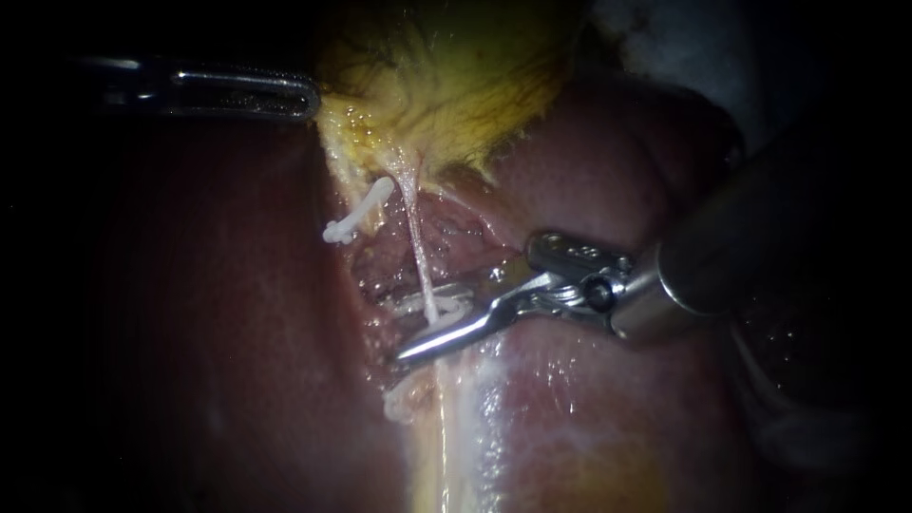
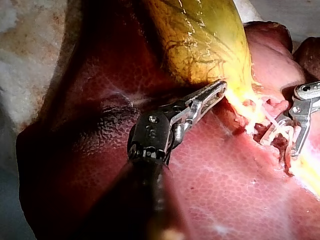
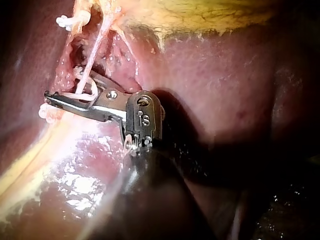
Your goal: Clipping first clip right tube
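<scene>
Your left instrument (image 1: 218, 90), a thin shiny metal rod, comes in from the left. The left end effector (image 1: 306, 98) sits at the edge of the soft yellow gallbladder (image 1: 446, 85). Its two jaws lie together. They seem to pinch that edge, though it is dark there and hard to be sure.

Your right instrument (image 1: 684, 275), a thick grey metal rod, comes in from the right. The right end effector (image 1: 427, 323) reaches out over the wet dark-red liver (image 1: 589, 399). Its jaws stand a little apart and hold a small white plastic clip (image 1: 446, 306) between them, touching it from both sides. The right tube (image 1: 415, 237), a thin pale string, runs down from the gallbladder. It passes through that clip, between the jaws, and looks pulled straight.

Near it, on its left, a second white clip (image 1: 356, 214) sits on a short pale stub close to the gallbladder. A third white clip (image 1: 397, 399) lies lower down, just under the right end effector, on the pale strip of tissue there.
</scene>
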Tool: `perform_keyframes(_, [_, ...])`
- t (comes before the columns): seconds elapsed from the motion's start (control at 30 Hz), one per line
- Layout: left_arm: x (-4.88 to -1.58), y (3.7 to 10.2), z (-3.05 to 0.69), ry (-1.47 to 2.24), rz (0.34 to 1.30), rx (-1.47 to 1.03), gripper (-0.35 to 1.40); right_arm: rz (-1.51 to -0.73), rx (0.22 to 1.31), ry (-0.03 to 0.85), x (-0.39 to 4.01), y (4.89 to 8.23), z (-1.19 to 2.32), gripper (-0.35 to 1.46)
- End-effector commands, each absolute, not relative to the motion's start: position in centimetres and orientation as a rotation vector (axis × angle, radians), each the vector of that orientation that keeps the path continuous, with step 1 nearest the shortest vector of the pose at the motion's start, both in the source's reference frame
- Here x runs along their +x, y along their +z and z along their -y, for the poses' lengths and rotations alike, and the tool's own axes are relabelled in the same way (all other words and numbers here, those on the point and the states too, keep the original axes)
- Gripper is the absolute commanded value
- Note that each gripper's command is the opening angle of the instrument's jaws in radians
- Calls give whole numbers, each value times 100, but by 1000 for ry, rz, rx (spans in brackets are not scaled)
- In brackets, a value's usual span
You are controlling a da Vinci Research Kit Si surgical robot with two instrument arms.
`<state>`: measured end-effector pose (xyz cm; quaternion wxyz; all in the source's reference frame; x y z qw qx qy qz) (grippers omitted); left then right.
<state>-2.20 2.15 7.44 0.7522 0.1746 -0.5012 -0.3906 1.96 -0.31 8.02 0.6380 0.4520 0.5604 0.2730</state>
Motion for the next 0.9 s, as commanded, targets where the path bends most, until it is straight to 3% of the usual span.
perform_keyframes(0.03, [-220, 744, -214, -852, 1095, 382, -35, -1278, 1039, 615, 194, 802, 32, 59])
perform_keyframes(0.4, [-220, 744, -214, -852, 1095, 382, -35, -1376, 1136, 517, 181, 789, 33, 57])
perform_keyframes(0.9, [-220, 744, -214, -852, 1095, 382, -35, -1423, 1142, 567, 198, 756, 58, 56])
